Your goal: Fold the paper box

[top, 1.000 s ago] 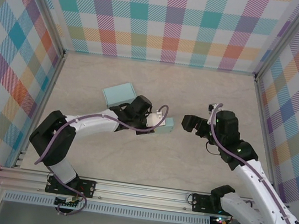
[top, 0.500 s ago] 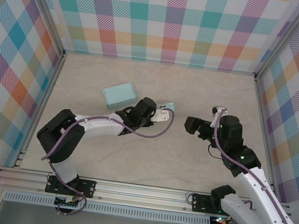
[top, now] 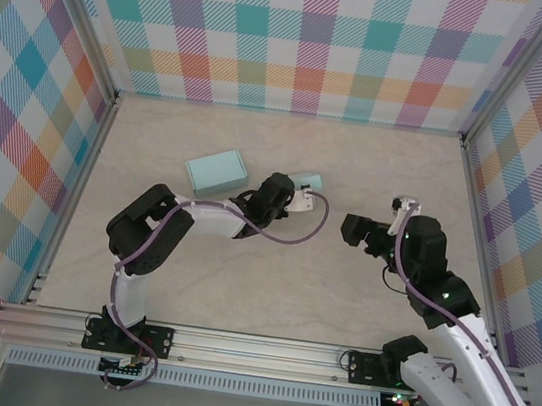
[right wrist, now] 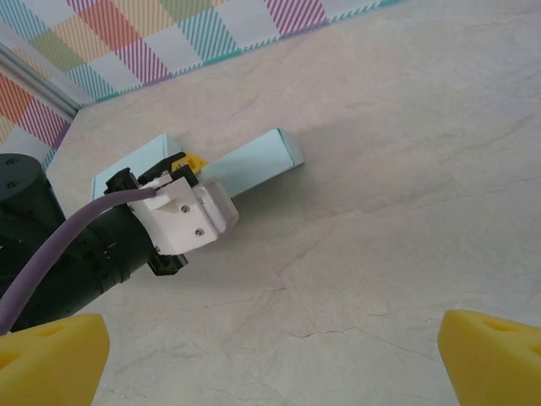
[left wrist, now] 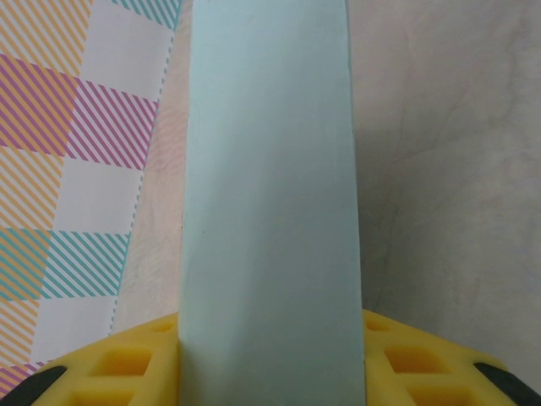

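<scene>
Top external: pale blue folded paper box strip (top: pixel 306 181) sits just off the surface centre, its near end clamped in the left jaws, which are narrow. Its long axis runs straight out from them to the right, roughly along the far wall. Right jaws gape wide and empty, well apart to its right, so the left arm is nearer. Bare beige surface (top: pixel 357 165) lies between them; second pale blue flat box piece (top: pixel 216 171) lies to the left.

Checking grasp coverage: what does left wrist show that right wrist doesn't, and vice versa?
Left wrist, not right: both yellow pads of the left gripper pressed on the sides of the blue paper box.
Right wrist, not left: the left arm's purple cable, a second blue box behind it, and the open right gripper.
Shared: the held box, table, plaid wall.
</scene>
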Tool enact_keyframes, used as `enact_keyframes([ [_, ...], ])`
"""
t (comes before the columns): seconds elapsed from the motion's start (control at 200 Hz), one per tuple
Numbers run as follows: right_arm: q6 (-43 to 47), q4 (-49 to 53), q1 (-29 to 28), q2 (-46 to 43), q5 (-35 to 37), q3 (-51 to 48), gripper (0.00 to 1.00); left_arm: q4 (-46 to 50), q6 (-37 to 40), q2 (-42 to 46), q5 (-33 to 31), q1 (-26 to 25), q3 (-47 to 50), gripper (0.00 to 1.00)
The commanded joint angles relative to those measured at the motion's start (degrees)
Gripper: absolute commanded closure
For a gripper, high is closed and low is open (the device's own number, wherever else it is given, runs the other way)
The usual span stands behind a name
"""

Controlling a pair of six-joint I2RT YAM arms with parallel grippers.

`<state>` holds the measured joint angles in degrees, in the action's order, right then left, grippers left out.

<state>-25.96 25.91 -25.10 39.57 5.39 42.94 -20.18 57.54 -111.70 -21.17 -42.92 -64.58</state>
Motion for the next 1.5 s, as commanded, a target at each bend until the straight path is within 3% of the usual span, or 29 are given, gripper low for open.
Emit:
enact_keyframes([
  [0.0,1.38,0.91,0.23,-1.95,1.82,-0.02,0.00,-1.88,2.28,-2.34,1.12,0.63,-2.30,0.62],
  [0.305,1.59,5.04,0.22,-5.61,3.52,0.77,0.00,0.82,5.61,-7.09,3.17,2.26,-5.38,0.54],
  [0.35,1.52,5.33,0.22,-6.40,3.75,0.66,0.00,0.89,5.90,-7.47,3.16,2.23,-5.56,0.48],
  [0.694,1.29,6.34,0.21,-8.03,4.37,0.25,0.00,2.05,4.45,-8.93,2.76,2.22,-5.91,0.40],
  [1.004,1.11,5.89,0.22,-7.76,4.20,0.05,0.00,1.82,3.46,-7.27,2.78,2.22,-4.45,0.00],
  [1.229,1.00,5.67,0.23,-7.48,4.36,0.11,0.00,2.93,2.30,-3.08,6.35,1.80,-0.99,0.00],
  [1.494,0.74,4.64,0.18,-6.02,3.71,0.30,0.00,12.88,-2.85,7.74,17.02,1.61,2.78,0.00],
])
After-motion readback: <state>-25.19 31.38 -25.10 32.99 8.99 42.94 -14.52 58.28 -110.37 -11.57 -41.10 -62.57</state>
